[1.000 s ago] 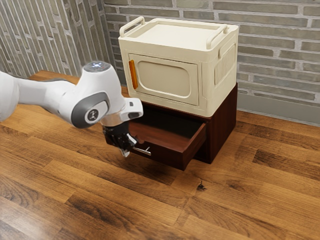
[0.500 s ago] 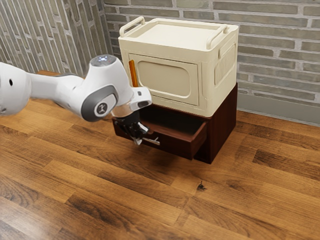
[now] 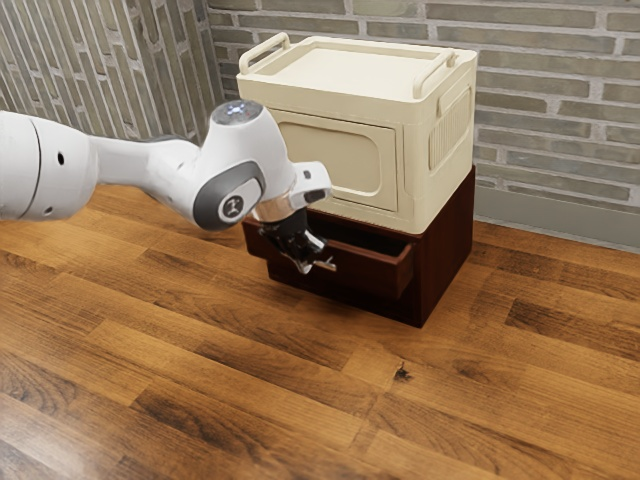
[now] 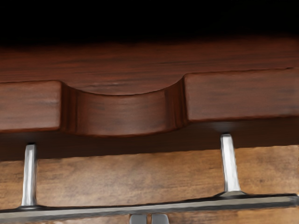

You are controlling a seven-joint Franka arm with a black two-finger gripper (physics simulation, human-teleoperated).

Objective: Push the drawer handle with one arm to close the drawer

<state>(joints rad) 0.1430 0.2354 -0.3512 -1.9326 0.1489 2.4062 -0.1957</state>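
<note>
My gripper (image 3: 306, 268) is at the front of the dark red-brown drawer (image 3: 370, 272), beside its silver handle (image 3: 326, 265). The drawer stands partly out of its cabinet (image 3: 447, 255), with a narrow dark opening above its front. In the wrist view, the two fingertips of my gripper (image 4: 149, 219) are close together, right up against the outer side of the handle bar (image 4: 98, 211). The bar is not between them. Two posts join it to the drawer front (image 4: 243, 95), which has a curved notch in its top edge.
A cream storage box (image 3: 420, 150) with a front door and two top rails rests on the cabinet. Brick walls (image 3: 550, 100) rise behind. Wooden planks (image 3: 300, 400) extend in front of the cabinet, and a small dark mark lies on them.
The drawer has slid a good way inward, narrowing its opening. My gripper has moved along with the handle toward the cabinet, to the exterior view's right and slightly up.
</note>
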